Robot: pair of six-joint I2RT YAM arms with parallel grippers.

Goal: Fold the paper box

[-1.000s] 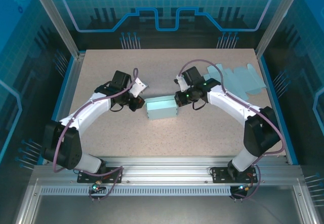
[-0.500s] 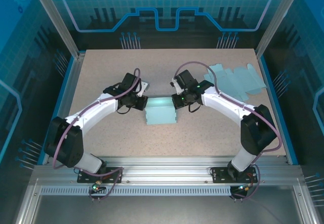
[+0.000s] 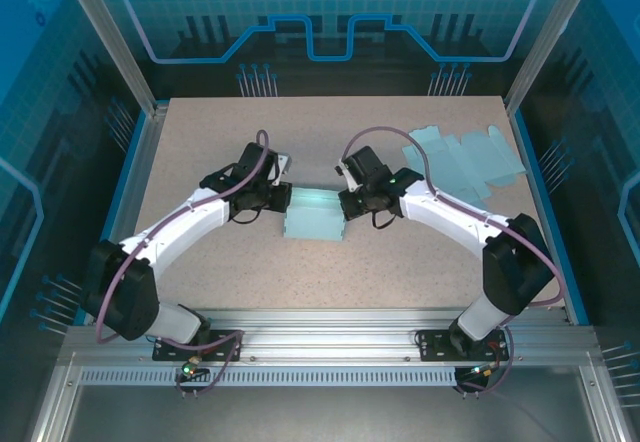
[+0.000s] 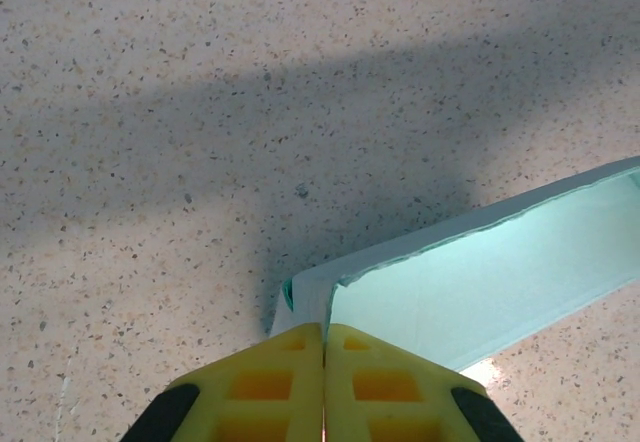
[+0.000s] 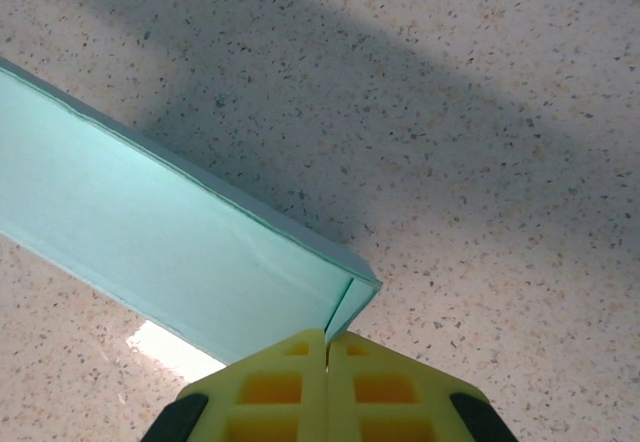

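Where the box sits: the pale teal folded paper box [image 3: 315,224] lies in the middle of the speckled beige surface [image 3: 400,272], its long side running left to right.
Left end effector: the left end effector [image 4: 324,340] has its yellow pads [image 4: 280,382] pressed flat together, the tip right at the box's left end corner. I can't tell whether any paper is caught in the seam.
Right end effector: the right end effector [image 5: 327,344] is closed just as tightly, its tip against the right end corner, where a narrow end flap runs down to meet it.
Just changed: within the last second the left one has turned in place at the box's left end. The right one has stayed at the other end, and the box has turned from a slight tilt to lie square, a little nearer the bases.
What it means: the body looks formed already. I'd judge the two tips are now bracing it from both ends to work the end flaps shut.
Spare stock: flat teal paper blanks [image 3: 465,157] lie at the far right, well apart.
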